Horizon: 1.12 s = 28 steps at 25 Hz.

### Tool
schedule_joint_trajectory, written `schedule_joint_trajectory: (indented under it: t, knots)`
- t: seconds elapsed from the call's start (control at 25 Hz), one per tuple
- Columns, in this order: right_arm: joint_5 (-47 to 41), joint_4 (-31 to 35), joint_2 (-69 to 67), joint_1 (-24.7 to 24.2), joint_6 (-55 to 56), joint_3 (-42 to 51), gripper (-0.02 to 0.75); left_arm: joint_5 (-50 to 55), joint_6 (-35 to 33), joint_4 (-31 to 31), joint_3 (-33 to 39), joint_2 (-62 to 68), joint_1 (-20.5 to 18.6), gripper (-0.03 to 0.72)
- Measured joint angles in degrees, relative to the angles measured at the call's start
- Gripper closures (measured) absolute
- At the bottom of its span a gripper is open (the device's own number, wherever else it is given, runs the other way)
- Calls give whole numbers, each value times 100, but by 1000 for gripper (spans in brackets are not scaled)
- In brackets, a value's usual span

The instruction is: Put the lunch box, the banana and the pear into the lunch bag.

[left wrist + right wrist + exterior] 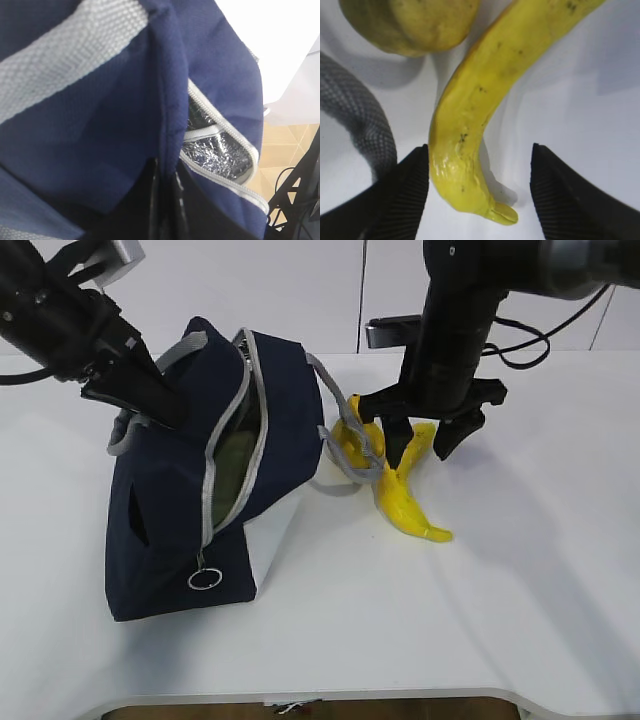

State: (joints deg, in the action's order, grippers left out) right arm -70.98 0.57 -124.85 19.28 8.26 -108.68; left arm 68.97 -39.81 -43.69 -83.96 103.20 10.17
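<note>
The right gripper (480, 195) stands with its jaws spread wide, one ribbed black finger (402, 195) on each side of the banana (470, 135) — the left finger is just beside or touching the fruit's skin, the other is well clear, and the banana lies flat on the white table (520, 570) between them, not lifted. That arm comes down nearly upright from above, its wrist just over the fruit. The pear (410, 22) sits just left of the banana's far part, close to a grey handle loop (365, 125) of the lunch bag that trails on the table. The left gripper (162, 200) has its jaws pressed together on a fold of navy fabric at the top of the lunch bag (190, 510); its arm slants in from the upper left of the exterior view and holds the flap up and back. The bag leans on the table with its zipper open — silver lining (215, 150) shows in the gap in the left wrist view. In the exterior view a pale green shape, apparently the lunch box (235, 455), shows inside the opening. The zipper's ring pull (204, 579) hangs low on the bag's front.
</note>
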Motion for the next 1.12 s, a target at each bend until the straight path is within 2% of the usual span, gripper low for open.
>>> schedule_joint_trajectory:
  t: [0.44,0.72,1.12]
  knots:
    - [127,199,-242,0,295,0,233,0,0,12,0,0,0,688]
    - [276,402,-374,0,384,0,185,0,0,12,0,0,0,688]
    - [301,415,-620,0,440,0,176,0,0,23,0,0,0,688]
